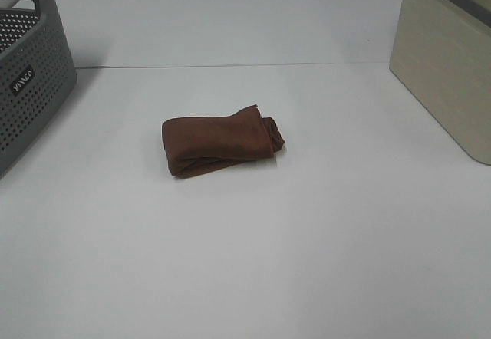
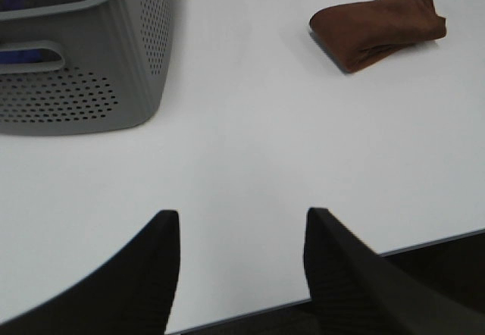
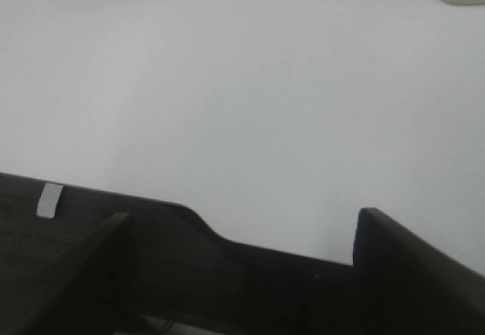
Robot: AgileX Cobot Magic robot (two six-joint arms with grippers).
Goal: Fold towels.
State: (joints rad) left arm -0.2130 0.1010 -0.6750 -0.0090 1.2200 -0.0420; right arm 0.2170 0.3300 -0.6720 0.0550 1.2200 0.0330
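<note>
Black fingers (image 2: 144, 274) of the left gripper (image 2: 241, 267) fill the near part of the left wrist view, spread well apart with nothing between them, hovering over the near edge of the white table (image 1: 245, 262). Likewise the right gripper (image 3: 242, 274) shows two dark fingers (image 3: 409, 274) set wide apart and empty, above the table's near edge, where a small pale strip of tape (image 3: 50, 200) sits on the dark border. Neither arm appears in the high exterior view. Near the middle of the table in that view lies the dark reddish-brown towel (image 1: 221, 144), folded into a compact, thick bundle, its long side running roughly from 9 o'clock to 3 o'clock, with the layered, rolled end at the 3 o'clock side and the smooth fold at the 9 o'clock side. Well apart from it, toward 10 o'clock, stands a grey perforated basket (image 1: 31, 86) with a small white logo on its wall; the left wrist view shows something blue inside it. Toward 2 o'clock from the towel, also well apart, stands a beige box (image 1: 445, 70) with a darker top rim.
</note>
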